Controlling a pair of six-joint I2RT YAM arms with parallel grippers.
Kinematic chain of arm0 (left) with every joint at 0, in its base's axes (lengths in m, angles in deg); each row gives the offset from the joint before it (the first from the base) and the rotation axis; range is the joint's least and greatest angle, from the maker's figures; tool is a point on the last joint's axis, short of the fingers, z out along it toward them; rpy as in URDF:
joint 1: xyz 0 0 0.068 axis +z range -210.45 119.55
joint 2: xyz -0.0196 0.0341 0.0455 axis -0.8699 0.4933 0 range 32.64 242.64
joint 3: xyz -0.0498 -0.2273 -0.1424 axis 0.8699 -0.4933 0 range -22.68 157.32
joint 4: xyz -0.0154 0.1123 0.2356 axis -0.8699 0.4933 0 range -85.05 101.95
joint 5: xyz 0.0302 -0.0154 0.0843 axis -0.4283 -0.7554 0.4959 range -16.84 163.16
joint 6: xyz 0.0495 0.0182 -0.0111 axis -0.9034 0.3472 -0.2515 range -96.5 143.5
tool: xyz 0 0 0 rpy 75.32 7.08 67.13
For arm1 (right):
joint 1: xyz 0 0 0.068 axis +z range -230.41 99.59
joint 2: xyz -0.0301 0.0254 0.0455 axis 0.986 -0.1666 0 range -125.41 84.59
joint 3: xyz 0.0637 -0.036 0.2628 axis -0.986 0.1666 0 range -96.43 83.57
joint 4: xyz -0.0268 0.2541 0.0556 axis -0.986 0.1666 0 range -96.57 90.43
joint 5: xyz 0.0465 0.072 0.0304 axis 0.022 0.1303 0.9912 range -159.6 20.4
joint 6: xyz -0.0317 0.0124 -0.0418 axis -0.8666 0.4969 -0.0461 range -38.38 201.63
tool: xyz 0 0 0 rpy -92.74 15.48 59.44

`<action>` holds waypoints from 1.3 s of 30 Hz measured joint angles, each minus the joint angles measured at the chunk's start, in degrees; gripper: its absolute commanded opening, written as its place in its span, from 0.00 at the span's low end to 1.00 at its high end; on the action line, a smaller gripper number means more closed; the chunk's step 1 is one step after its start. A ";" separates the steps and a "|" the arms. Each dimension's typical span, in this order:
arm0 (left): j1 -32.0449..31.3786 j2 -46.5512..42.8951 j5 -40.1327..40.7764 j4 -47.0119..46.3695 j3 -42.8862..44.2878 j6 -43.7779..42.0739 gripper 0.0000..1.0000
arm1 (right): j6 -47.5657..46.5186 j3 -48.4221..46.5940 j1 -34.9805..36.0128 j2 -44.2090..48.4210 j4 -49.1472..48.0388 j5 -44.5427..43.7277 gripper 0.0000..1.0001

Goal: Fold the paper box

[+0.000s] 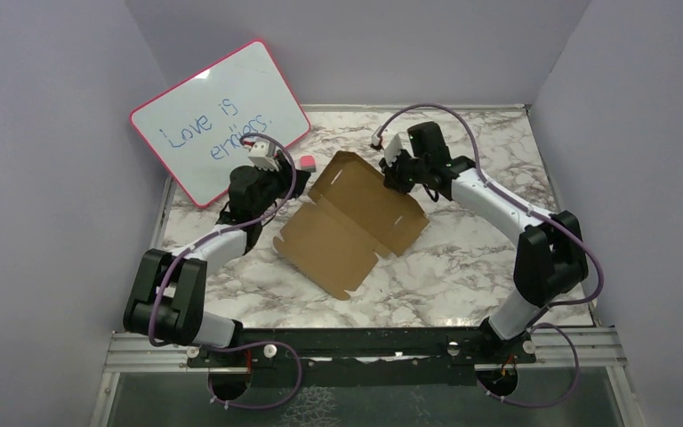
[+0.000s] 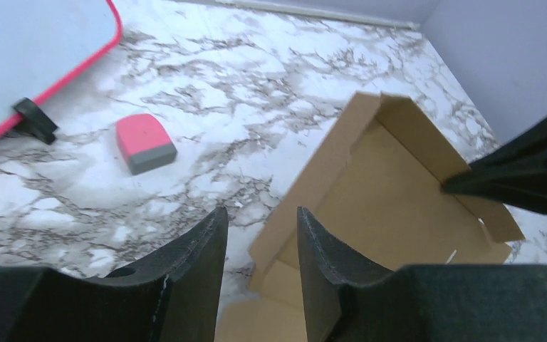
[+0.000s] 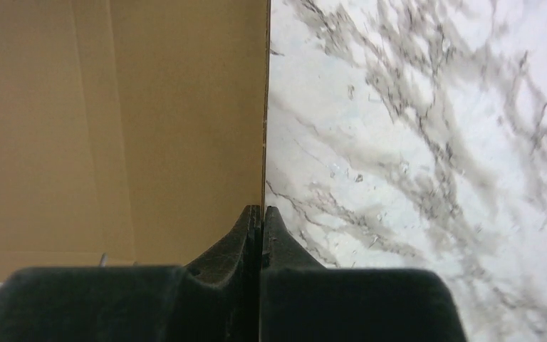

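The paper box is a brown cardboard sheet lying partly folded in the middle of the marble table, with its far walls raised. My right gripper is at its far right side, shut on the thin edge of a raised flap; the fingertips pinch that edge. The right gripper also shows in the left wrist view, touching the flap. My left gripper is open and empty, just above the box's left wall.
A pink and grey eraser lies on the table left of the box, also in the left wrist view. A pink-rimmed whiteboard with blue writing leans at the back left. Purple walls enclose the table.
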 measured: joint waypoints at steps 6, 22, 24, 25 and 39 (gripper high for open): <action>4.92 -2.58 0.09 0.52 0.00 0.13 0.43 | -11.54 -1.70 5.44 1.64 1.01 -5.73 0.04; 8.92 1.42 -5.31 1.60 1.25 1.46 0.44 | -46.64 7.23 16.96 6.47 -13.27 -25.14 0.04; 8.92 1.97 -6.64 1.07 0.85 1.55 0.44 | -50.75 11.52 18.10 7.74 -18.32 -26.32 0.04; 8.90 1.99 -7.41 0.66 0.42 1.57 0.44 | -53.05 14.03 18.69 8.35 -21.77 -26.84 0.04; 3.02 3.58 -10.91 -4.74 -4.22 -0.02 0.44 | -69.94 31.85 21.20 9.64 -50.10 -30.14 0.04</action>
